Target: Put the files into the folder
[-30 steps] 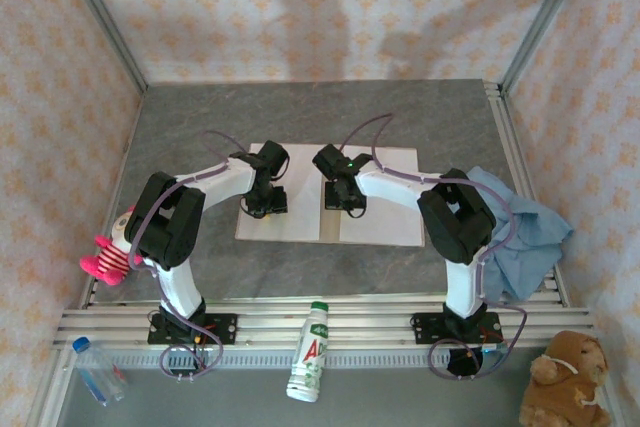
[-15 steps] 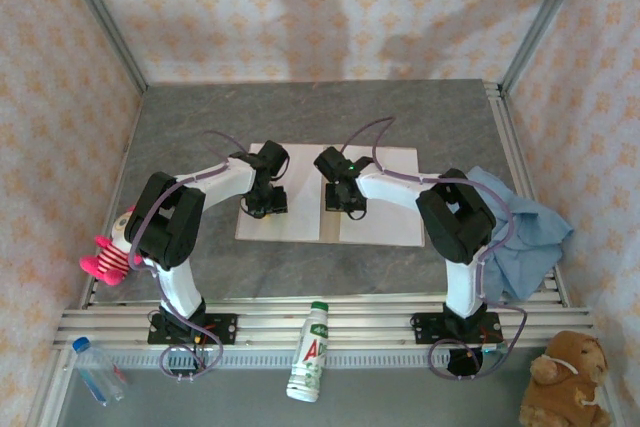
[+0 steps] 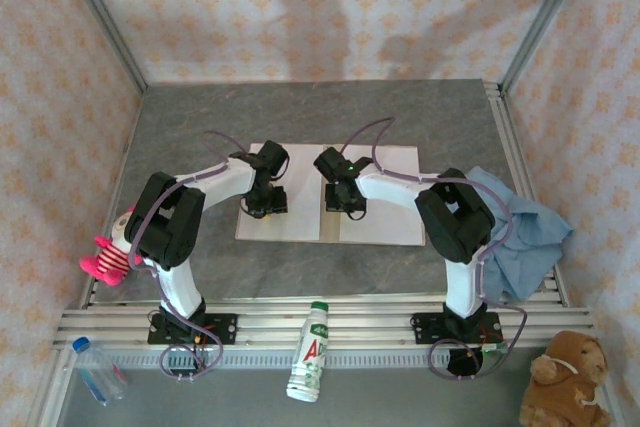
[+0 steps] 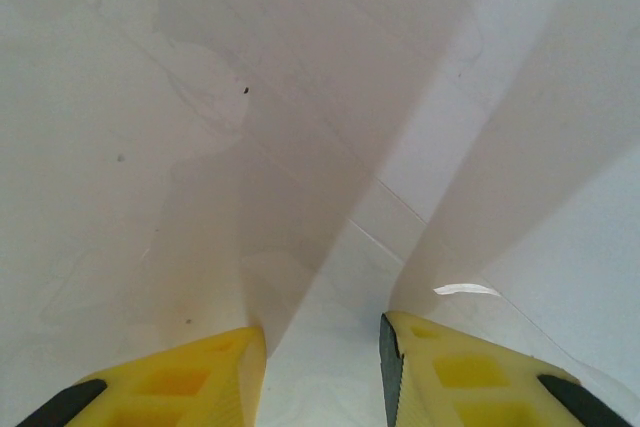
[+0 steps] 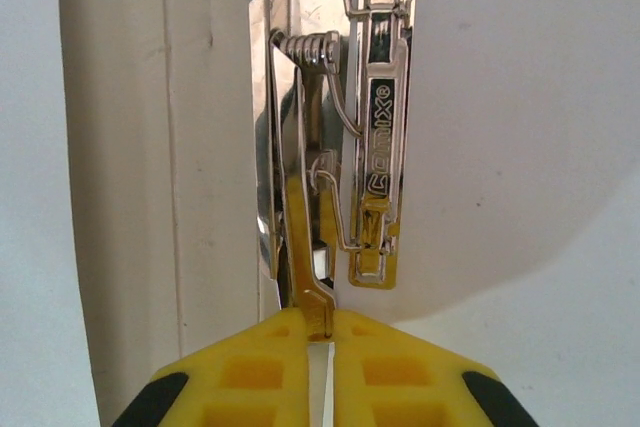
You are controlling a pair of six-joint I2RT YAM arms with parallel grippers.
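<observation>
Right gripper [image 5: 322,335] pinches metal fastener [image 5: 378,147], cloth [image 3: 530,237] nearby.

Overhead looking down, wrist cameras close above folder [image 3: 333,230]

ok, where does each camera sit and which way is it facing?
Top external: above and behind the bases, looking down at the table; both arms whole, left gripper and right gripper over the open folder.
Left wrist: faces down at a white surface; its yellow fingers apart.
Right wrist: faces down at the metal clip; its fingers pinch the lever.
Shared: top and right wrist both show the folder.
</observation>
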